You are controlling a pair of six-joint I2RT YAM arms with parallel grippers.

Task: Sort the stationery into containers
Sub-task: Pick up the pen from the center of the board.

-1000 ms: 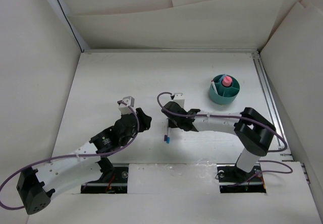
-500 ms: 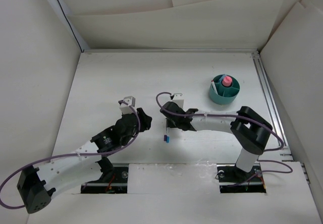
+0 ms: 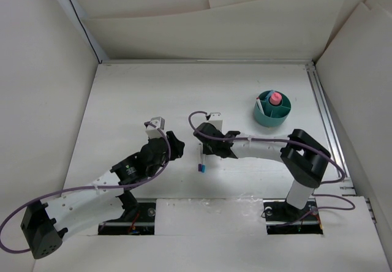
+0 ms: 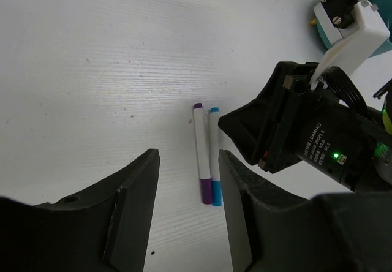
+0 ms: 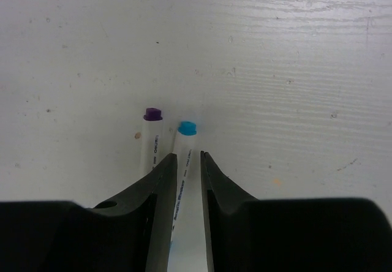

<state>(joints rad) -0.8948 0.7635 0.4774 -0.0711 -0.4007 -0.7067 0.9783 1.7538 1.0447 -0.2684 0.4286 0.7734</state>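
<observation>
White surface (image 3: 122,100) spreads bare to its far edge from above; we see the teal cup (image 3: 264,120) near the right rail and two pens (image 3: 201,162) at centre. Left wrist: the left tool (image 4: 188,158) gapes wide, empty. Right wrist: the right tool (image 5: 188,155) sits narrow around the blue-tipped pen (image 5: 186,138), and we cannot tell if it pinches. The purple-tipped pen (image 5: 151,140) lies just beside.

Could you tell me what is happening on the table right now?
The right end effector is slightly open at a blue-capped pen lying on the table, right beside a purple-capped pen. Neither is lifted yet. The left end effector hovers open just short of the pair, holding nothing. The teal cup at the back right already holds a pink-capped marker.
</observation>
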